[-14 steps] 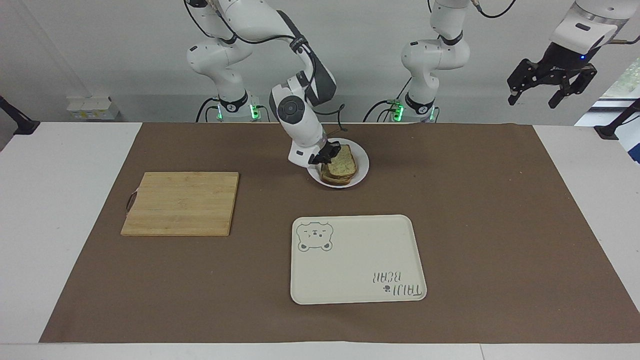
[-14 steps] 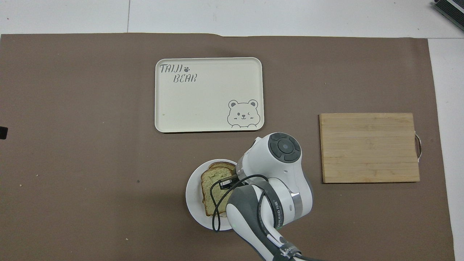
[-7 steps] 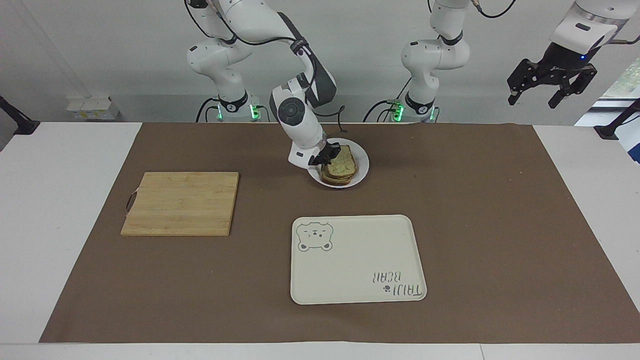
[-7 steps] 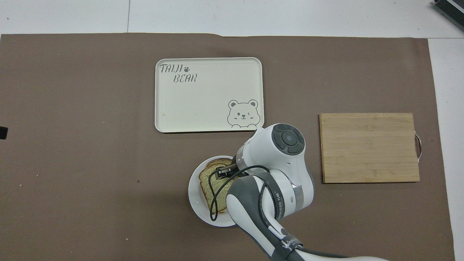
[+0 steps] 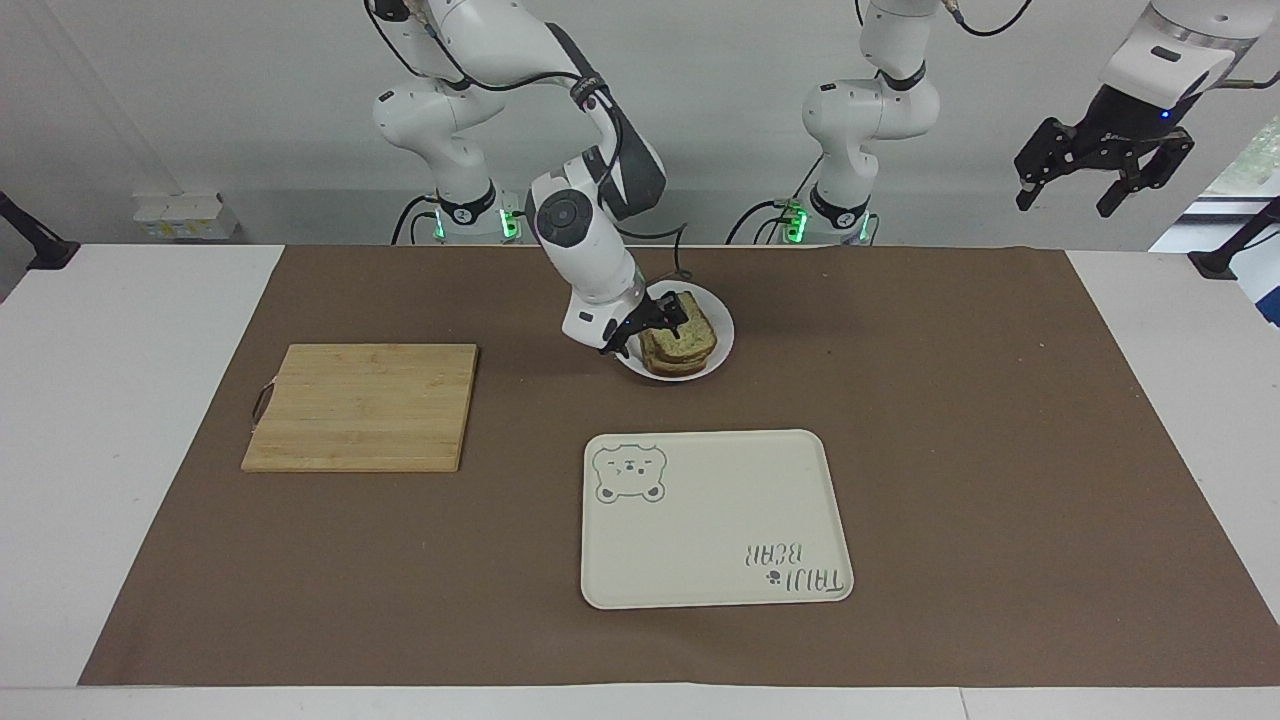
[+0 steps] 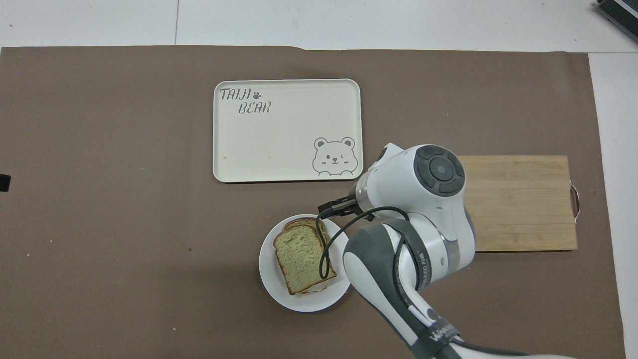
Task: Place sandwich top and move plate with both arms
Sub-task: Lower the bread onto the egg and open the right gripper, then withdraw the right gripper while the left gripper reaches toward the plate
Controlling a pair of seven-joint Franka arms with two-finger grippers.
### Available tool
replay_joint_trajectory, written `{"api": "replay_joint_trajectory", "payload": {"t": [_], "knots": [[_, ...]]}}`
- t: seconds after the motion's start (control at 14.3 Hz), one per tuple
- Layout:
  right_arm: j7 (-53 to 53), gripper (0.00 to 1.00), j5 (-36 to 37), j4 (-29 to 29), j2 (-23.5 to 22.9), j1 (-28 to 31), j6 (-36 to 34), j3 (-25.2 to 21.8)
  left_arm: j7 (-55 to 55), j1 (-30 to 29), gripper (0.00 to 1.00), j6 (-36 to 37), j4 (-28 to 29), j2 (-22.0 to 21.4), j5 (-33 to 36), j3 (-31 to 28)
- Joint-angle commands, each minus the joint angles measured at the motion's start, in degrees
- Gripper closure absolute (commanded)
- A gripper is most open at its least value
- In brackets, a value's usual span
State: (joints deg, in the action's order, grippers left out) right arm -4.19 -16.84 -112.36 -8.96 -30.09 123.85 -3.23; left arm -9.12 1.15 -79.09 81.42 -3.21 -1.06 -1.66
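Bread: sandwich top (image 6: 300,255) lies on the stack on the plate (image 6: 271,279), nearer the robots than the bear tray (image 6: 286,129). Right gripper (image 5: 652,322) fingers apart, just beside the stack, holding nothing. Left gripper (image 5: 1103,172) waits raised off the table, fingers apart, empty.

We see the sandwich top (image 5: 683,332) lying on the stacked slices on the plate (image 5: 722,338), with the right gripper (image 5: 652,322) spread open at the stack's edge. The left gripper (image 5: 1105,178) hangs open, high over its end of the table. The tray (image 5: 715,520) and cutting board (image 5: 362,406) lie farther from the robots.
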Motion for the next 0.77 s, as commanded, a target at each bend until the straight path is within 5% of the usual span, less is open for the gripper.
{"api": "replay_joint_trajectory", "payload": {"t": [0.0,0.28,0.7], "knots": [[0.1,0.0,5.7,-0.4,3.2,3.3,-2.6,0.4,-0.2,-0.3,0.0,-0.2,1.6,-1.4,0.2,0.1],[0.1,0.0,15.3,3.2,4.7,6.4,-9.3,0.4,-0.2,-0.3,0.0,-0.2,1.6,-1.4,0.2,0.1],[0.3,0.0,15.5,8.1,7.5,12.8,-20.4,0.3,-0.2,-0.3,0.0,-0.2,1.6,-1.4,0.2,0.0]]}}
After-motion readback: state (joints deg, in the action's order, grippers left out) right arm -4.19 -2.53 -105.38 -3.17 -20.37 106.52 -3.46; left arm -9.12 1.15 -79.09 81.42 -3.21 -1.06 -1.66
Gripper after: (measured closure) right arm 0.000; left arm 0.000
